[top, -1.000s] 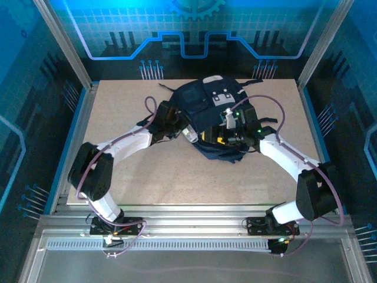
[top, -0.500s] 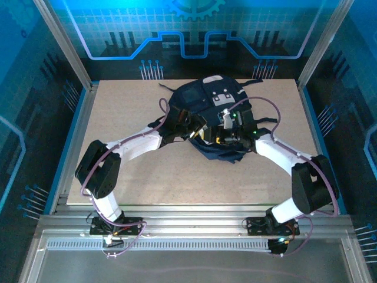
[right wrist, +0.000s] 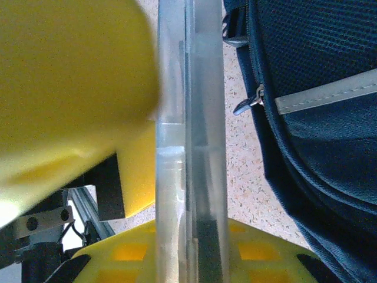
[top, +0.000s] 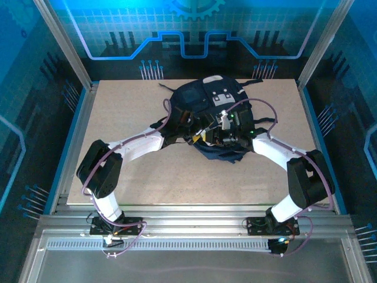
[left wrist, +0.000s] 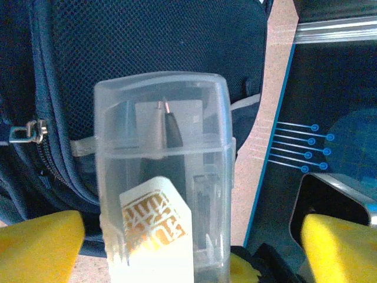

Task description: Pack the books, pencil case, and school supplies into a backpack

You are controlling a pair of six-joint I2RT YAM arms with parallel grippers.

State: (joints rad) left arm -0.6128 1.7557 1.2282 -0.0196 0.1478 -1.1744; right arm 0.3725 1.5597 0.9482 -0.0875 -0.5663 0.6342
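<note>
- The backpack (top: 203, 97) lies on the counter (top: 177, 177) in the upper centre of the overhead frame. Both arms reach in and meet at its lower edge.
- A clear plastic pencil case (left wrist: 162, 147) stands upright in the middle of the left wrist frame. A pen (left wrist: 172, 127) shows inside it, and a gold-printed label (left wrist: 156, 221) sits on its lower half. The backpack's navy mesh is behind it.
- The left end effector (left wrist: 188, 236) is wide open. Its yellow fingers (left wrist: 35, 247) sit in the lower left and lower right corners, the right one well apart from the case.
- In the right wrist frame the case runs edge-on down the centre. The right end effector (right wrist: 191, 256) is closed on it, with yellow against both flat faces at the bottom.
- A zipper pull (left wrist: 23, 132) hangs at the left edge of the left wrist frame.
</note>
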